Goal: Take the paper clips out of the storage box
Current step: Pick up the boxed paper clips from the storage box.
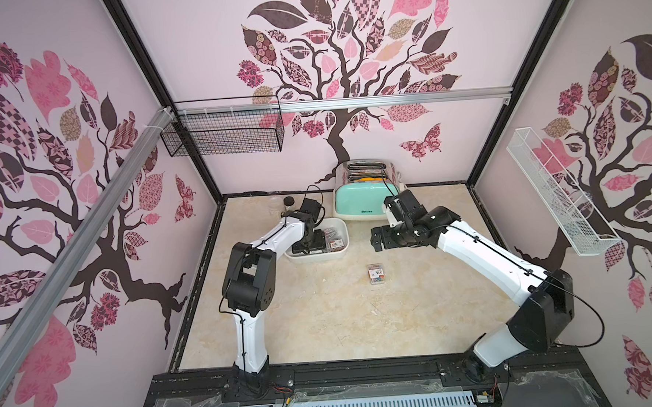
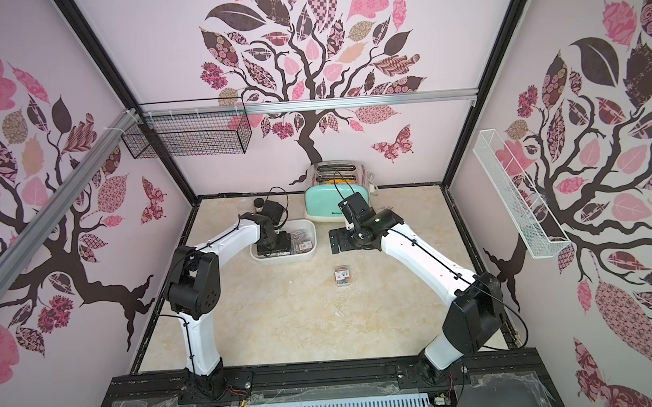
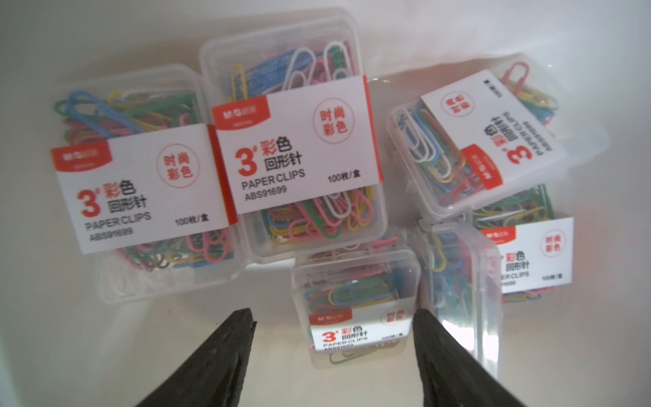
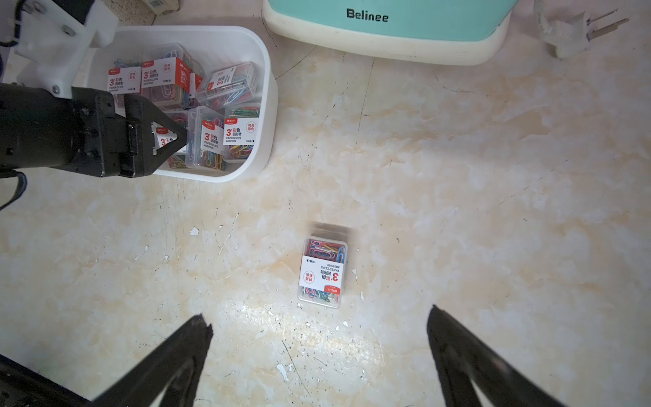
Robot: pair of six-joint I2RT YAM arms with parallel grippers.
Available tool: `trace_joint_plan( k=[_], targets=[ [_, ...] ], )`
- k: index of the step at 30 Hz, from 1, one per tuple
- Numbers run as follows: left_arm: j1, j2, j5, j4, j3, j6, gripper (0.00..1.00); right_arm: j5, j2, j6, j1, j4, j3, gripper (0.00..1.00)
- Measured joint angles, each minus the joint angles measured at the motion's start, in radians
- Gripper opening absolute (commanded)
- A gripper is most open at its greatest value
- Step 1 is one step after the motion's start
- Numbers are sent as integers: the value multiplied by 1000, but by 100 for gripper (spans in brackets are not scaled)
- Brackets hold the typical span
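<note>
Cases point(image 3: 299, 141) labelled "PAPER CLIPS ABS91699" in box point(image 4: 268, 105); 1 case point(image 4: 322, 271) on counter point(image 4: 458, 176); "Belinee" toaster point(image 4: 387, 31); left end effector point(image 3: 334, 312), right end effector point(image 4: 317, 312) spread, empty.

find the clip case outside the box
In both top views the case lies flat on the table, front-right of the box, near the right gripper.

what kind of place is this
Probably a robot test booth, not a real home: the left arm and right arm stand on a black rail, tree-print panels wall it in, and a mint toaster and white tub of paper-clip cases sit as props.
</note>
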Motion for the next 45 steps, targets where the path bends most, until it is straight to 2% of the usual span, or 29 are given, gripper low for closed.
trace_joint_plan(
  k=[12,27,33,37,40,45],
  targets=[
    [-16,48,-14,9,2,-19,79,-8,9,-7,-6,0,0,99],
    [-16,48,-35,48,2,-26,70,-27,18,-7,-11,7,0,99],
    [-16,48,-38,67,-2,-32,56,-27,18,-7,-11,7,0,99],
    [-16,48,-38,70,-3,-39,42,-27,18,-7,-11,7,0,99],
    [-16,47,-38,74,-6,-39,39,-27,18,-7,-11,7,0,99],
    [-16,36,-45,78,-16,-37,29,-29,18,-7,-11,7,0,99]
  ],
)
